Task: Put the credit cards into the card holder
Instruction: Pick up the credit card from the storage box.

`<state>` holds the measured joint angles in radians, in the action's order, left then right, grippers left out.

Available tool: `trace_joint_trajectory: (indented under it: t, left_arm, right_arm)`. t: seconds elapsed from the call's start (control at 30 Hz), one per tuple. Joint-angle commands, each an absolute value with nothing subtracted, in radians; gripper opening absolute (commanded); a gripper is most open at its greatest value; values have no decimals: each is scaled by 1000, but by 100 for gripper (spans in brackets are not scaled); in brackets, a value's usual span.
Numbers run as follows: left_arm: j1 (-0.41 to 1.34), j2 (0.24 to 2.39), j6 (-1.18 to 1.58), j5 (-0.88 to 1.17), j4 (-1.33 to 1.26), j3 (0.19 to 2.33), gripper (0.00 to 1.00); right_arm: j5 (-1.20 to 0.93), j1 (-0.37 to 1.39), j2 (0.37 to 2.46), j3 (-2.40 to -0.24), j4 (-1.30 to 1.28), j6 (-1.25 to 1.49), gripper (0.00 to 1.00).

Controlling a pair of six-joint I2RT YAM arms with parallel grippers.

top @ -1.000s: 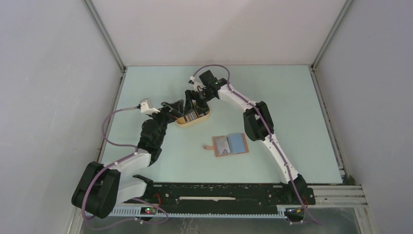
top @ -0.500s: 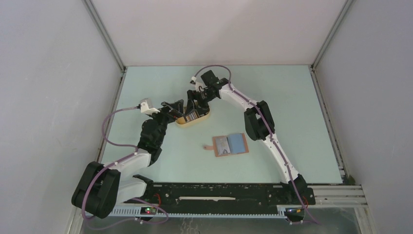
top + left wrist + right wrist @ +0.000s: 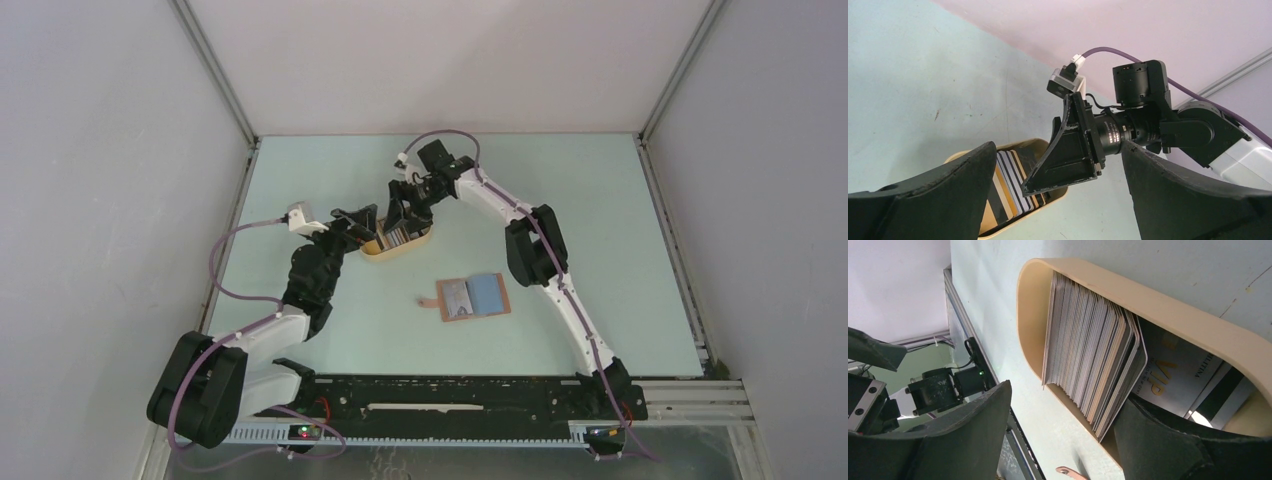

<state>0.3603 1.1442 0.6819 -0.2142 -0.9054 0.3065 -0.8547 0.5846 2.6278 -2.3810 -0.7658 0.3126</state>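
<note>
The right gripper (image 3: 400,216), wide open and empty, hangs over the upright cards (image 3: 1088,350) in the tray (image 3: 1173,310), their faces toward its jaws, while the holder (image 3: 473,296) lies open nearer the bases.

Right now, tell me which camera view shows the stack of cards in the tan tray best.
The right wrist view: the cards sit close and large, standing on edge in the tray. The top external view shows only a tiny, half-covered patch; the left wrist view shows some striped cards, partly hidden by the right gripper.
</note>
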Motion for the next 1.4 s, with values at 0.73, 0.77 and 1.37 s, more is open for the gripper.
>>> trace_joint_trajectory:
  t: [0.73,0.77,1.37]
  left_arm:
    - [354,1123,684,-225,-945,276,100]
    - [354,1123,684,-225,-945,277,100]
    - [355,1124,684,-225,-945,277,100]
  right_arm:
    - [-827,545,2539,-2357,-771,291,53]
    - [-826,545,2540,-2357,-771,289,51]
    - [-809,535,2538,-2352,-775,282,37]
